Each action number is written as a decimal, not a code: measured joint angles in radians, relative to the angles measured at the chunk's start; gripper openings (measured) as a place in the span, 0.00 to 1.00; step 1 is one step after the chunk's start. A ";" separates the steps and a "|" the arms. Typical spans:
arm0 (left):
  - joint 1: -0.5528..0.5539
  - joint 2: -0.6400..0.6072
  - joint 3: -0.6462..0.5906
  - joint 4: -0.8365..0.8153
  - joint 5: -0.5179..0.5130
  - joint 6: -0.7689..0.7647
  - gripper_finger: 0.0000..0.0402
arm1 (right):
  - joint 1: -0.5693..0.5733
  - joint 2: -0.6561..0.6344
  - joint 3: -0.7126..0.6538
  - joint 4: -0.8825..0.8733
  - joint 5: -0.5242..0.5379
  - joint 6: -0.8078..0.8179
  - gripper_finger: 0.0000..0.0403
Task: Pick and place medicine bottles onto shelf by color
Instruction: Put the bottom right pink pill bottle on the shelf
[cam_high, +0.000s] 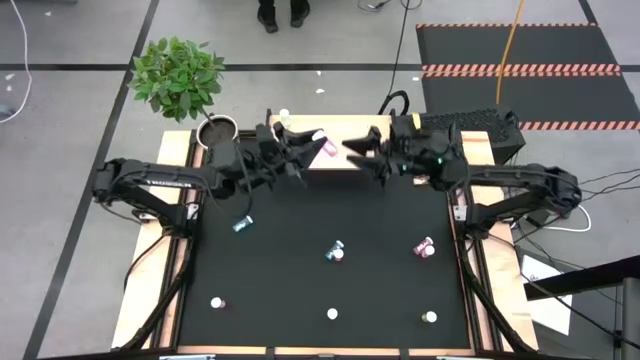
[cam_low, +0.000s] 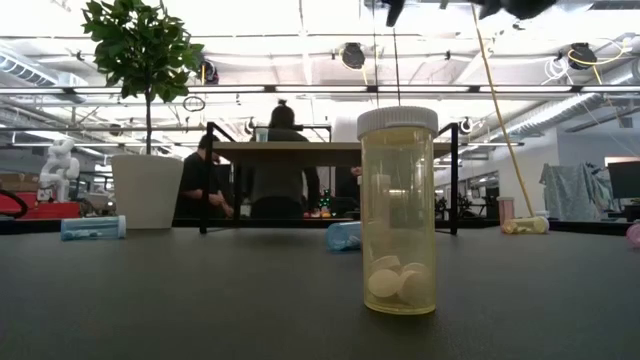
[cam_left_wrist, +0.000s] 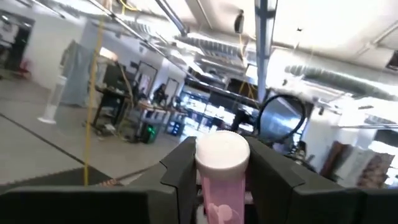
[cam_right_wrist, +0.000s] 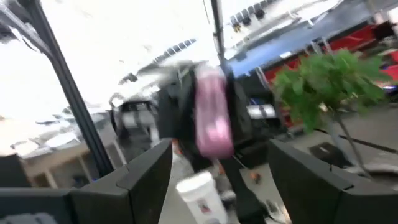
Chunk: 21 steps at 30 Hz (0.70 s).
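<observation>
Holding a pink bottle (cam_left_wrist: 221, 171) clamped by its body, the left gripper (cam_high: 300, 152) hangs over the shelf (cam_high: 340, 128). The right gripper (cam_high: 362, 148) faces it, fingers spread and empty. Lower upright beside any pink ones, then release; other bottles (cam_high: 336, 251) wait on the table (cam_high: 300, 290).

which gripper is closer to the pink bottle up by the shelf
Left. The left gripper is shut on the pink bottle above the shelf; the right gripper is open, just beside it, not touching.

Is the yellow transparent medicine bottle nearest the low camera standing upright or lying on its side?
Upright. The yellow transparent medicine bottle stands on its base on the black table, white cap on top, white pills at its bottom.
</observation>
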 joint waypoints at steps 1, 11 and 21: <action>0.010 0.001 0.000 0.012 0.001 0.008 0.31 | -0.023 0.018 0.032 0.012 -0.036 0.025 0.65; 0.095 0.000 0.000 0.077 0.052 -0.010 0.31 | -0.102 0.174 0.205 0.010 -0.159 0.046 0.70; 0.099 0.000 0.000 0.066 0.053 -0.003 0.31 | -0.116 0.203 0.205 0.035 -0.179 0.078 0.59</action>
